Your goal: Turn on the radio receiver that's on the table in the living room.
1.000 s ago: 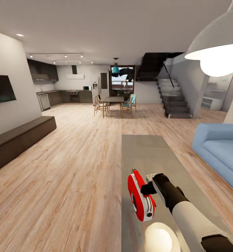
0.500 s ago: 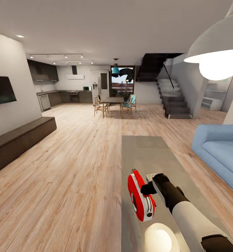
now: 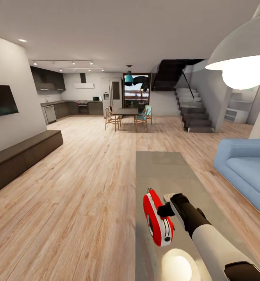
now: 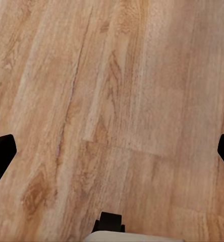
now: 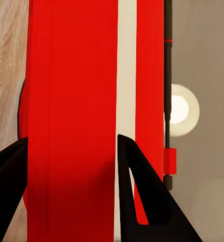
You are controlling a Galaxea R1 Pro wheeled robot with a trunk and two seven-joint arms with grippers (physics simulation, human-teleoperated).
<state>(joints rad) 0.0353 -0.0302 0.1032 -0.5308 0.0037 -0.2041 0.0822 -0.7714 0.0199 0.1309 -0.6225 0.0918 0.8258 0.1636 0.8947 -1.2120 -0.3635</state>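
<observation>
The red radio receiver (image 3: 156, 222) with its white front is held up above the near part of the grey-beige coffee table (image 3: 165, 171), by the table's left edge. My right gripper (image 3: 162, 212) reaches in from the right and holds the radio near its top. In the right wrist view the radio's red body (image 5: 76, 75) with a white stripe is held between the two black fingers (image 5: 142, 201), which are closed on it. My left gripper (image 4: 112, 151) hangs open over the wood floor (image 4: 112, 75), holding nothing.
A blue sofa (image 3: 247, 171) runs along the table's right side. A dark low bench cabinet (image 3: 20, 156) and a black TV (image 3: 1, 99) line the left wall. A white pendant lamp (image 3: 243, 50) hangs at upper right. Dining table (image 3: 126, 112) and stairs (image 3: 192, 113) stand far back.
</observation>
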